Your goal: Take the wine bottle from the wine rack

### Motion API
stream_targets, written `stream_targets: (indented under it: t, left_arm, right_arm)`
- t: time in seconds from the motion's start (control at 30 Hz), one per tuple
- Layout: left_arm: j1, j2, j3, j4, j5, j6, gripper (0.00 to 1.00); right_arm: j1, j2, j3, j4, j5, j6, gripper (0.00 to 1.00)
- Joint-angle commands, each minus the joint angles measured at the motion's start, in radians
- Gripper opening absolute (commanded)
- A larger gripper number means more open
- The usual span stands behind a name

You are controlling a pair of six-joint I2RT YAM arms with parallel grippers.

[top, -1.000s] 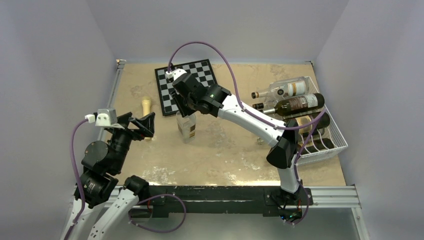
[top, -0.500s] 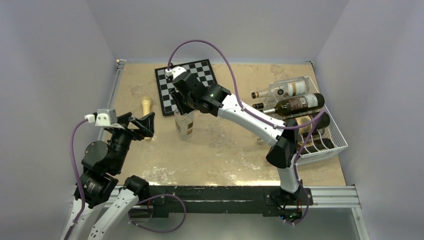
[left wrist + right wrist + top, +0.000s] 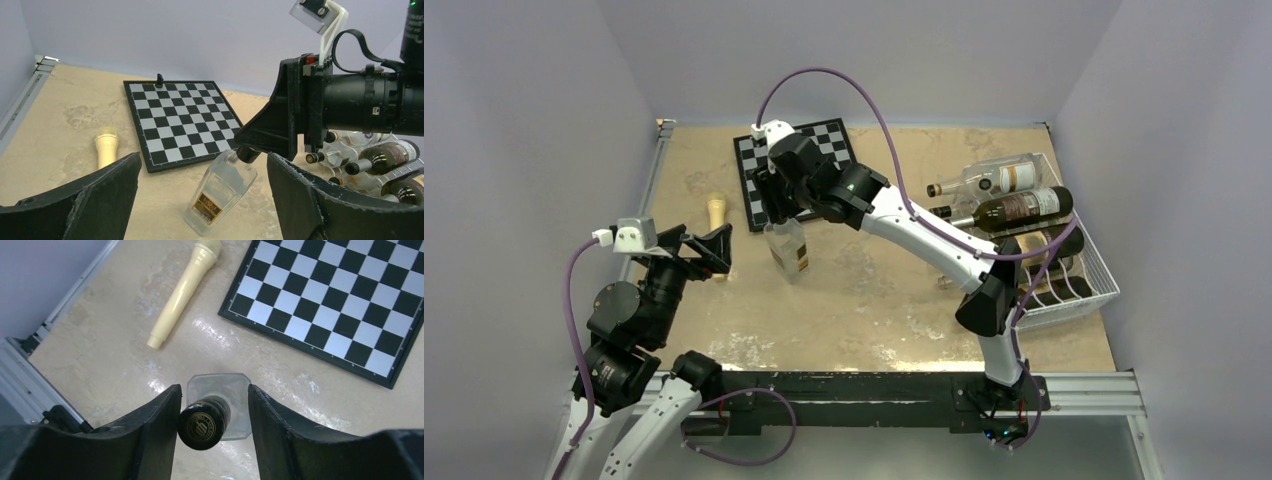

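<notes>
A clear square bottle (image 3: 786, 248) with a black cap and a gold label stands upright on the table in front of the chessboard. My right gripper (image 3: 780, 218) is around its neck from above. In the right wrist view the cap (image 3: 202, 423) rests against one finger (image 3: 160, 425), with a gap to the other; the jaws are open. The left wrist view only makes the bottle (image 3: 220, 192) seem to lean. The white wire wine rack (image 3: 1092, 285) at the right holds a clear bottle (image 3: 999, 178) and dark bottles (image 3: 1014, 208). My left gripper (image 3: 714, 250) is open and empty, left of the bottle.
A black-and-white chessboard (image 3: 829, 145) lies at the back centre, with one black piece (image 3: 159, 80) at its far edge. A cream microphone-shaped object (image 3: 715, 212) lies left of the board. Grey walls enclose the table on three sides.
My right gripper has moved back and left toward the chessboard. The clear bottle stands upright, its base shifted left. The left arm has not moved.
</notes>
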Motion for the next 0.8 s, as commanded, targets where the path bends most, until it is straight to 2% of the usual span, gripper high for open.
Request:
stream_targets:
  t: [0.0, 0.13, 0.3, 0.4, 0.57, 0.73, 0.77]
  left_arm:
    - [0.005, -0.009, -0.001, 0.019, -0.019, 0.002, 0.99]
    - [0.004, -0.009, 0.000, 0.020, -0.015, 0.003, 0.99]
    - [0.004, -0.004, -0.002, 0.022, -0.005, 0.003, 0.99]
    - [0.005, 0.010, -0.001, 0.031, 0.030, 0.005, 0.99]
    - [0.006, 0.021, -0.001, 0.042, 0.092, 0.017, 0.99]
    - [0.005, 0.024, 0.000, 0.047, 0.117, 0.014, 0.99]
    - [0.004, 0.025, 0.000, 0.047, 0.123, 0.014, 0.99]
  right_arm:
    - [-0.006, -0.051, 0.053, 0.072, -0.075, 0.037, 0.56]
    - [-0.006, -0.148, -0.050, 0.146, -0.166, 0.038, 0.65]
    - [-0.006, -0.315, -0.197, 0.186, -0.154, -0.061, 0.69]
    - [-0.008, -0.440, -0.305, 0.177, -0.150, -0.183, 0.70]
    - [-0.008, -0.679, -0.584, 0.221, -0.144, -0.408, 0.70]
    - [-0.014, -0.891, -0.841, 0.252, 0.027, -0.657, 0.71]
    - [-0.019, -0.932, -0.898, 0.240, 0.024, -0.716, 0.71]
